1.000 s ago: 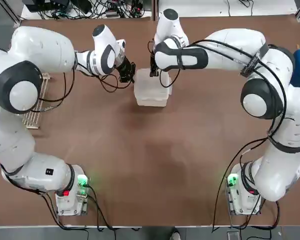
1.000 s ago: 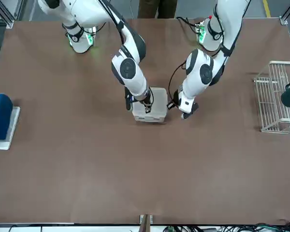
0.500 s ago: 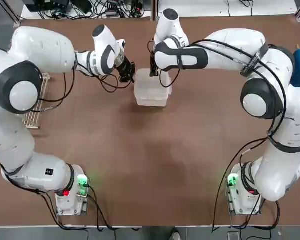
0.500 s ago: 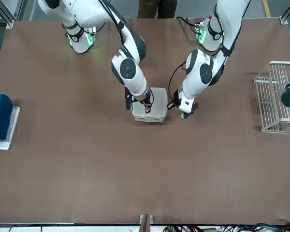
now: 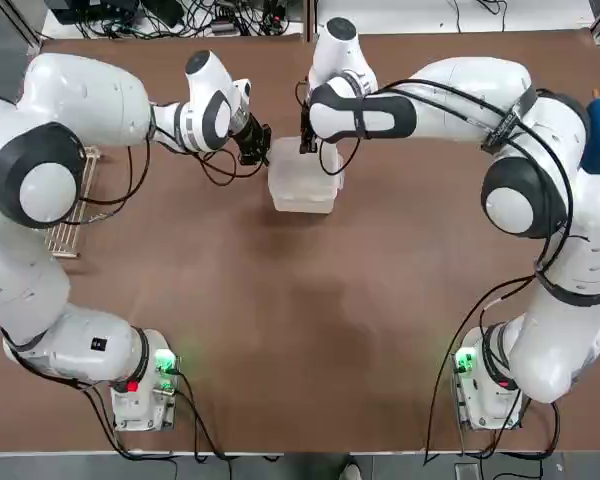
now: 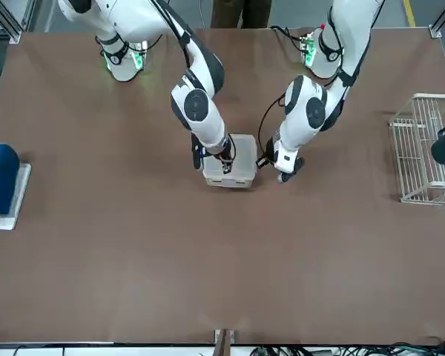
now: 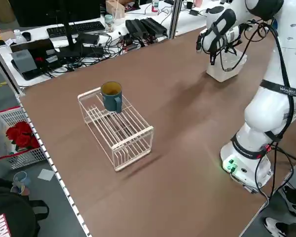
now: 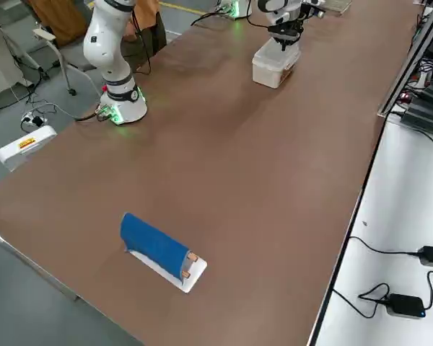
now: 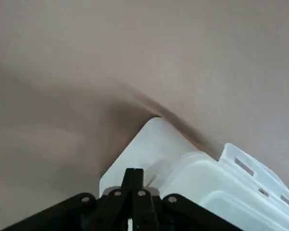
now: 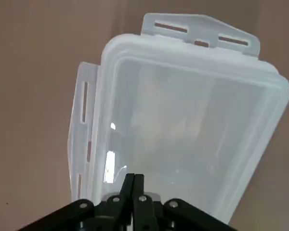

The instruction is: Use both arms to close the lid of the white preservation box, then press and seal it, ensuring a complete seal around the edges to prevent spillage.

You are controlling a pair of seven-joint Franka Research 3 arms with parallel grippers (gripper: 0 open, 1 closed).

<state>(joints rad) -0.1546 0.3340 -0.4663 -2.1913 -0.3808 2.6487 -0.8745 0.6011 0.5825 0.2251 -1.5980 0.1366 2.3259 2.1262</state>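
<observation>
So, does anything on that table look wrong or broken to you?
Nothing looks spilled or broken. One oddity: the white lid's side flaps stick outward instead of folding down, so the box doesn't look latched yet.

Seen from overhead, the brown tabletop (image 5: pixel 280 330) carries a white translucent box (image 5: pixel 305 190) toward twelve o'clock and a white wire rack (image 5: pixel 75 215) near nine. A flat white base (image 6: pixel 15 200) bearing a curved blue piece (image 6: pixel 1 182) lies between two and three. The left arm's base (image 5: pixel 145 400) stands toward half past seven, the right arm's base (image 5: pixel 488 400) toward half past four.
</observation>
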